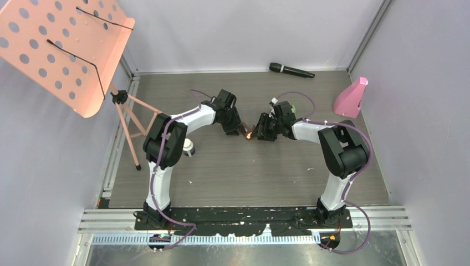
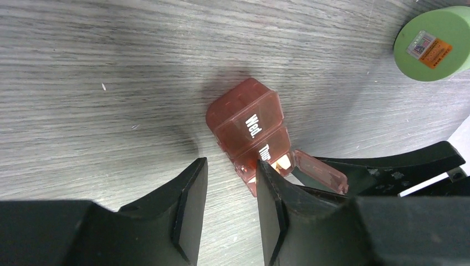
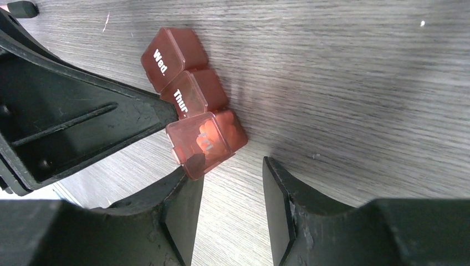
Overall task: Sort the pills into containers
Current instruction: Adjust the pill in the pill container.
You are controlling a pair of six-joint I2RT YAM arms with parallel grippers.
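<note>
The small brown-red pill case (image 2: 249,124) lies on the grey table, with compartments marked "Wed." and "Thur". Its end compartment has the lid (image 2: 321,172) flipped open, and pale pills (image 3: 213,136) show inside. My left gripper (image 2: 230,169) is open, and its right finger touches the case's near end. My right gripper (image 3: 230,169) is open on the opposite side of the case (image 3: 188,97), its left fingertip against the open lid. Both grippers meet at the case (image 1: 249,133). The green round object is beside the right arm. The white bottle with a dark band (image 1: 188,147) stands by the left arm.
A black microphone (image 1: 291,70) lies at the back. A pink object (image 1: 351,98) stands at the back right. A pink perforated music stand (image 1: 61,50) leans over the left edge, its legs (image 1: 133,124) on the table.
</note>
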